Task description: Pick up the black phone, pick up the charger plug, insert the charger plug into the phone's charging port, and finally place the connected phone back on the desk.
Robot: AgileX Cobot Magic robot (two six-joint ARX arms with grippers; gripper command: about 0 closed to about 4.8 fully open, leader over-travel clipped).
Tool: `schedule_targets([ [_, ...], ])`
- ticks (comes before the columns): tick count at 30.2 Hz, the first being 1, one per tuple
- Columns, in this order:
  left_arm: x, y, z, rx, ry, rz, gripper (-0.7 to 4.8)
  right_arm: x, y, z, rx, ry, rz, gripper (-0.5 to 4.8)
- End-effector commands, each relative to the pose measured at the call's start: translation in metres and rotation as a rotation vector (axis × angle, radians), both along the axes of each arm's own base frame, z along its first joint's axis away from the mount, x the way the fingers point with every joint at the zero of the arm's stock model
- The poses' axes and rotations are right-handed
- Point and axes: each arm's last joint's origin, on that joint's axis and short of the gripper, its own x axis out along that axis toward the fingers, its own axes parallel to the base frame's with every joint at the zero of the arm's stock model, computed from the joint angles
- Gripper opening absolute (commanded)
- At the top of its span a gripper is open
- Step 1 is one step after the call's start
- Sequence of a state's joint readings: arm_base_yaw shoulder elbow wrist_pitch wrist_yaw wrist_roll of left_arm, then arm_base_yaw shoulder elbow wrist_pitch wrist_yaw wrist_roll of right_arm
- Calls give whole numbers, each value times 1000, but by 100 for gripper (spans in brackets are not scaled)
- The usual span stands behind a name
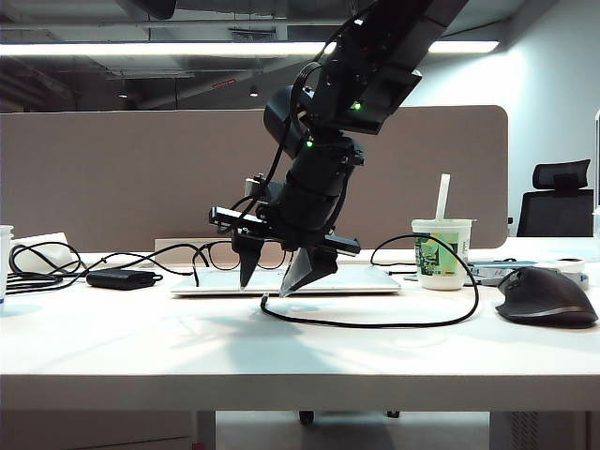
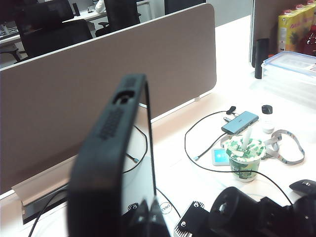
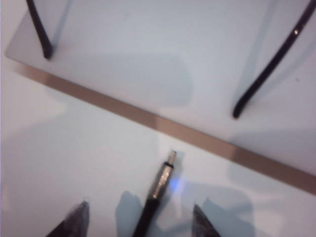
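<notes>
Black phone (image 2: 106, 163): one. Held upright above the tabletop (image 1: 141, 337) in the left gripper (image 2: 148, 217), whose jaws are pressed onto its lower end; seen edge-on in the left wrist view, speaker grille and an opening showing along the narrow edge. Not visible in the exterior view.

Charger plug (image 3: 165, 175): one. Silvery connector with dark collar, lying flat on the tabletop, its tip pointing toward the near edge of a thin silver laptop (image 1: 281, 281). Its black cable (image 1: 375, 324) loops across the tabletop toward the front edge, then rises by the cup.

Right gripper (image 1: 275, 281): one, pointing down over the middle of the tabletop just in front of the laptop. Jaws spread, one tip on either side of the plug, holding nothing; the plug lies between them, untouched.

Paper cup (image 1: 442, 251): one, green-and-white, with a white straw, toward the right back of the tabletop.

Computer mouse (image 1: 547, 298): one, black, domed, near the right edge.

Adapter brick (image 1: 120, 278): one, black, toward the left back, cables trailing from it.

Eyeglasses (image 1: 225, 255): one pair, resting on the laptop.

Divider panel (image 1: 141, 178): one, beige, along the back edge.
</notes>
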State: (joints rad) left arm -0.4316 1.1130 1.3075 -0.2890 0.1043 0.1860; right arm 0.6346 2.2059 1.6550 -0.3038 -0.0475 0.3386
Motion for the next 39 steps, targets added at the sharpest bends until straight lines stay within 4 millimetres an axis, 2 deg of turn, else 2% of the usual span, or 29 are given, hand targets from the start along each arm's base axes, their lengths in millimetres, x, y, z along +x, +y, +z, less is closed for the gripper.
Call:
schedule_targets([
  [1,-3,1,8,-27,-51,-5,-6,5,2,12,-20,-2,-13,261],
  [8,-3,1,8,-27,-51,-5,-6,19,13,19,-41,18,-11,260],
  [10,-3,1,8,-27,-51,-5,-6,20,13,17,-58,40,-12,260],
  [15,-3,1,8,-27,-51,-5,-6,20,13,9,-76,62,-12,220],
  [23,-3,1,8,-27,-51,-5,-6,20,15,-9,-98,97,-2,218],
  [24,-3,1,8,-27,-51,-5,-6,19,17,-10,-114,93,21,202],
  [25,-3,1,8,-27,-51,-5,-6,18,17,-11,-130,89,54,162],
  [28,-3,1,8,-27,-51,-5,-6,13,21,-12,-179,70,172,-5],
  [33,-3,1,8,-26,-51,-4,-6,7,22,-12,-262,34,332,-6],
  [39,-3,1,8,-27,-52,-4,-6,-2,15,9,-384,-43,591,-6],
])
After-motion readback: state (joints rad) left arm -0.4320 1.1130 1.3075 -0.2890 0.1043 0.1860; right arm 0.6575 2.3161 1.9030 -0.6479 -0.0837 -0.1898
